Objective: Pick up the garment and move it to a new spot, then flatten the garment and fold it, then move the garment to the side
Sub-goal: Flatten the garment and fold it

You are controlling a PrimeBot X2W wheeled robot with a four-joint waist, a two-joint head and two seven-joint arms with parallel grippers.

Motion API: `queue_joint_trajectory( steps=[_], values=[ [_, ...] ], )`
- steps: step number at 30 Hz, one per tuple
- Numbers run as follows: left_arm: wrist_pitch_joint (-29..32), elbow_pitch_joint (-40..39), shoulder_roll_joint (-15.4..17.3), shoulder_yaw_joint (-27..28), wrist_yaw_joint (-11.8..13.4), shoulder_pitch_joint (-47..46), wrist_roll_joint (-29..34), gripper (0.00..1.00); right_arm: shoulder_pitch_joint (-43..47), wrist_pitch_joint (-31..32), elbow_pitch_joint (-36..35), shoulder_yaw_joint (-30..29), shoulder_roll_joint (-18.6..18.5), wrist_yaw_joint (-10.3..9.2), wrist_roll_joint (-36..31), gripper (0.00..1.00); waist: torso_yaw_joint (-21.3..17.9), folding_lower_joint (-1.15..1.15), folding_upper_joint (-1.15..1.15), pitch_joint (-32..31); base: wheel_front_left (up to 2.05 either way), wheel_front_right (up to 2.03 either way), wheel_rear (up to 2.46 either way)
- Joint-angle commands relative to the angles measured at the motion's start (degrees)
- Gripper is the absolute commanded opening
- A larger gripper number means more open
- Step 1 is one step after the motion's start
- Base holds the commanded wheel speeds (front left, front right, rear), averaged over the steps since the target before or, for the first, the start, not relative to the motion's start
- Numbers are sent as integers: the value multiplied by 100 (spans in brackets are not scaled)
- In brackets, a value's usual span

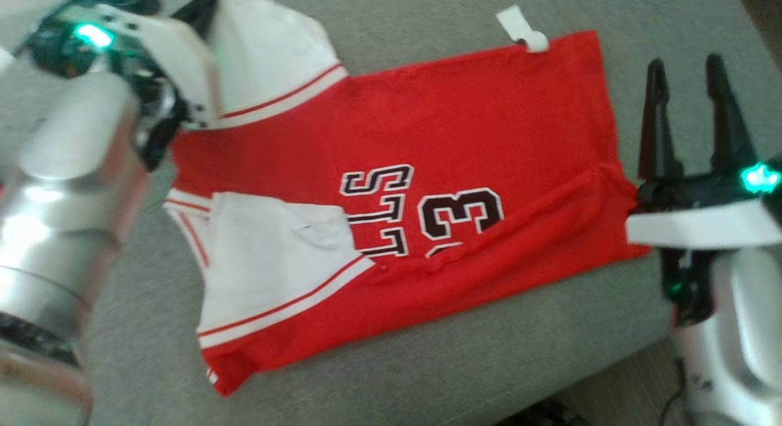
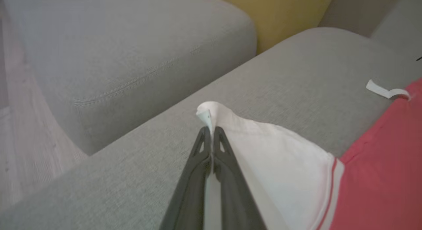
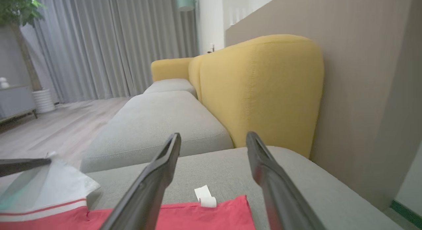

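Garment (image 1: pixel 464 139): black lettering (image 1: pixel 379 209) partly covered by the folded white near sleeve (image 1: pixel 275 261), a second numeral lost in a crease; far sleeve (image 1: pixel 269 53) part hidden behind the blurred left arm (image 1: pixel 67 187). Left tool (image 2: pixel 211 132): finger bases cut off by the bottom edge of its wrist view, the pinched white cloth corner partly hidden between the tips. White tag (image 1: pixel 520 27): any print too small to read.
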Motion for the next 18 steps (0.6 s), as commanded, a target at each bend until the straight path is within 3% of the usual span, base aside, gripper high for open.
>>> queue_joint_trajectory(
  steps=[1,10,18],
  values=[
    [-311,-274,37,91,10,-223,72,0,-307,223,-115,50,-287,-4,-65,100,317,0,0,-209,0,0,0],
    [-1120,-1101,-272,-61,131,316,163,0,-933,1645,797,0,-1209,-4,129,100,1098,0,0,-511,0,0,0],
    [-1085,-2252,-311,-204,262,866,67,0,-1415,2634,2046,-131,-1667,-4,213,100,1595,0,0,-529,0,0,0]
  ],
)
